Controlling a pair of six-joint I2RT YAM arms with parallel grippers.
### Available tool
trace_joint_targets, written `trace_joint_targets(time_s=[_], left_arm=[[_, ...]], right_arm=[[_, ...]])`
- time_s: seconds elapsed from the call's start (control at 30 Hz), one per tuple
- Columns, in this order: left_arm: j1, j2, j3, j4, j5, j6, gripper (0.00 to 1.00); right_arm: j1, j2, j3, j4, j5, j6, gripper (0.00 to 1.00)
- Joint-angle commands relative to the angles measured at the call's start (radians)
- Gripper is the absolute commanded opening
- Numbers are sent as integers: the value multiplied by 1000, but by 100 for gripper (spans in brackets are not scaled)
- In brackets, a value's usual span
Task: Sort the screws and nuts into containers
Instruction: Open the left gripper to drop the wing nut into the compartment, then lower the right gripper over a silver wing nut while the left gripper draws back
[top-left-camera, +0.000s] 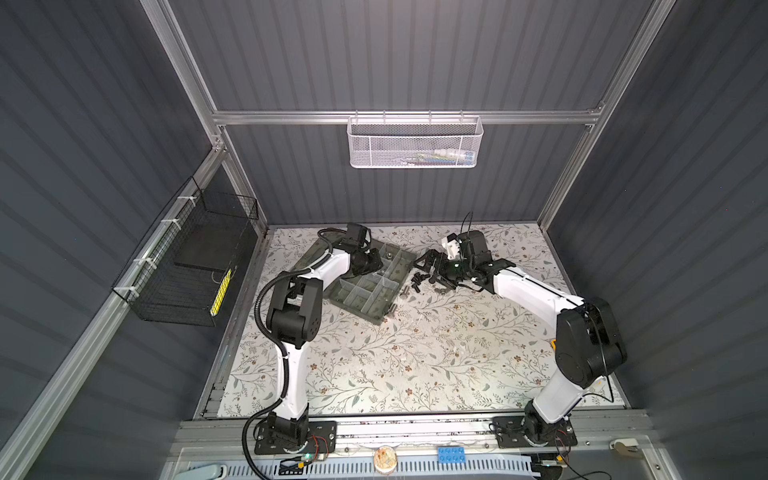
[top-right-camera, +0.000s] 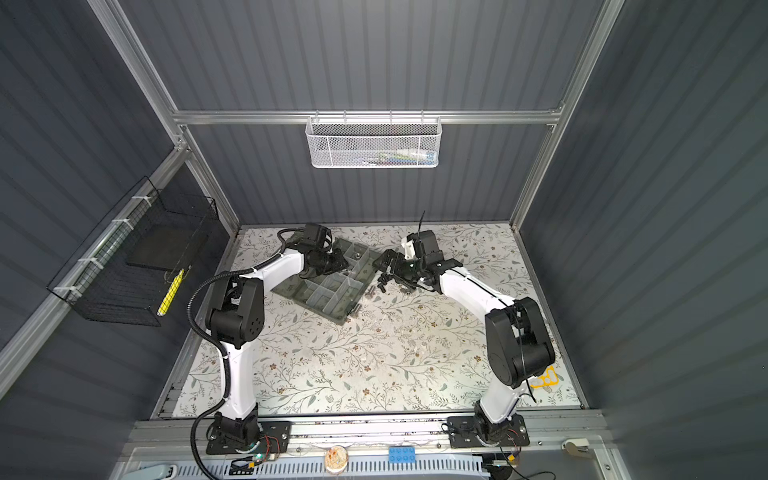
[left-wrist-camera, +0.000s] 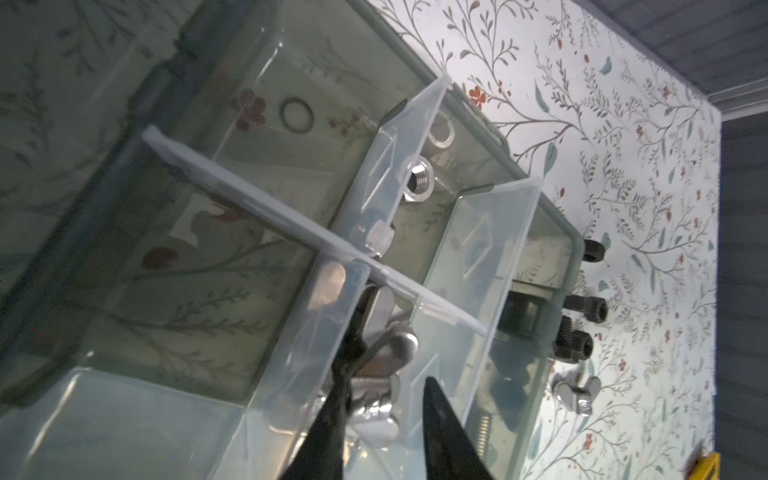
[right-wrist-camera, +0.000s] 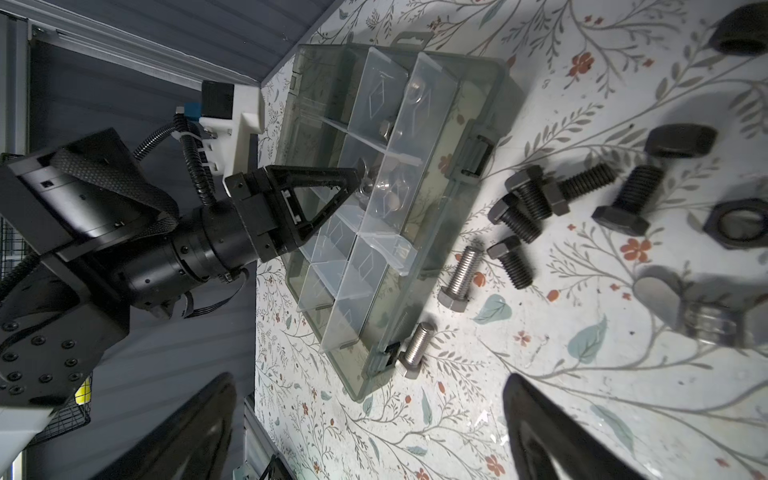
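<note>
Now L pincer angled into containers, R pincer wide over screws

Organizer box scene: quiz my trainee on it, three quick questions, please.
1. True or false: the right gripper has its fingers wide open.
2. The left gripper's fingers reach into a compartment of the grey-green translucent plastic organizer box holding: A) silver metal wing nuts B) black screws C) nothing.
3. Fill in: the black hex-head metal screws lie on the floral ___, outside the box.
Key: 1 true; 2 A; 3 table.
</note>
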Motion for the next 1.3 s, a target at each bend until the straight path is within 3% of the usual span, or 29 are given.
trace_joint_targets(time_s=[0.0,0.23,0.6,0.73,1.1,1.27], left_arm=[[3,19,-7,-50,16,16,40],[3,-26,-27,-60,60,14,48],[-2,-222,-152,-21,192,-22,74],[-32,-329,-287,56,238,-71,99],[-113,-497,-481,179,316,-158,100],[-138,-534,-563,268,309,-215,100]], right_arm=[[4,8,17,-24,26,-27,99],[3,-3,54,-81,67,-65,99],[-2,-106,7,-223,275,-163,99],[-9,-98,14,-323,337,-196,99],[-24,18,94,-465,461,-293,99],[-25,115,180,-509,463,-354,94]])
